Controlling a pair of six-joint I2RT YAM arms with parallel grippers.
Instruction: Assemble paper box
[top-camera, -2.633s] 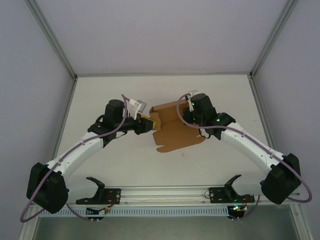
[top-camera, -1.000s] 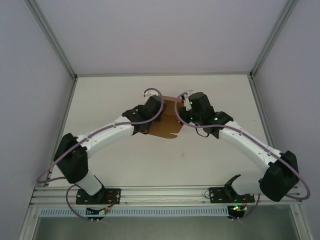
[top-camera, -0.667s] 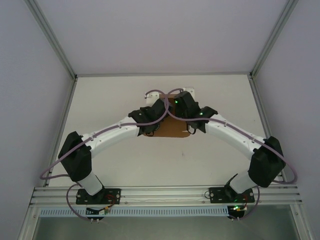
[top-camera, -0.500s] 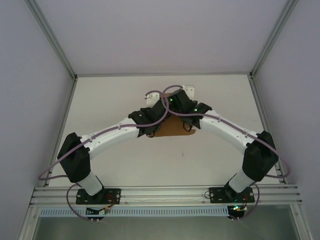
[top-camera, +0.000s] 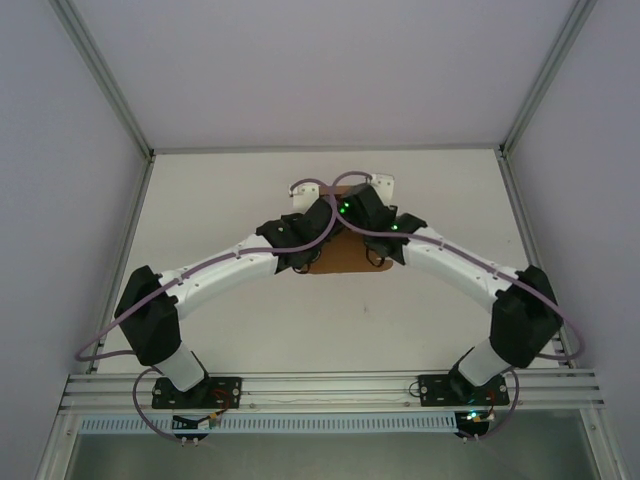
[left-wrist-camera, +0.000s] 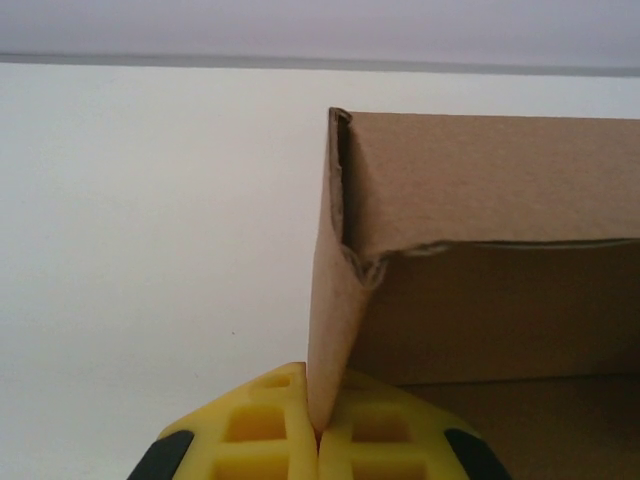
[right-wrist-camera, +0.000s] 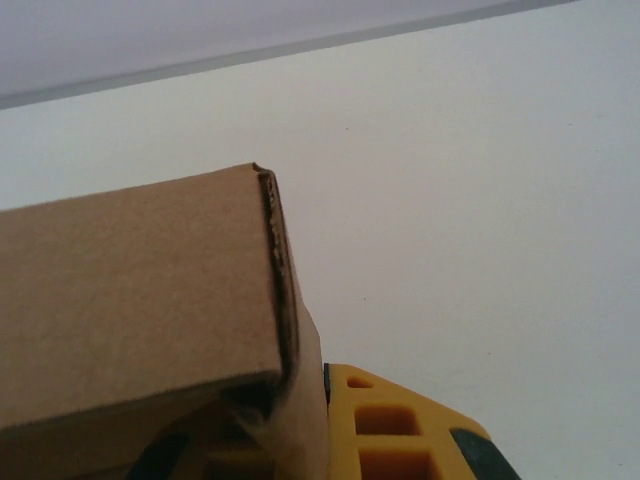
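Bases of both arms sat on the rail (top-camera: 330, 388) at the near edge of the worktop (top-camera: 200, 220). Left arm (top-camera: 215, 272) and right arm (top-camera: 455, 268) reached forward and inward in an arch, wrists almost touching over the far middle of the worktop. Purple cables (top-camera: 100, 340) looped along each arm.

Paper box (top-camera: 345, 258) lay under the two wrists, mostly covered by them, with a strip of brown cardboard showing flat on the worktop on its near side.

Left wrist view: left claw (left-wrist-camera: 320, 445) was closed, its yellow fingers (left-wrist-camera: 255, 430) pinched together on the lower end of an upright cardboard side panel. The panel stood at a box corner. From it a wall ran off to the right, with a folded-over flap along its top and an uneven crease at the corner. A bit of box floor showed at lower right.

Right wrist view: right claw (right-wrist-camera: 310, 435) was closed on the box wall at another corner. One yellow finger (right-wrist-camera: 390, 430) sat tight against the outside of the cardboard; the other was mostly hidden behind the panel. A raw corrugated edge ran down that corner, and a folded panel sloped away to the left.

Beyond the box, pale worktop ran to its far edge, then the grey back wall (top-camera: 330, 70).
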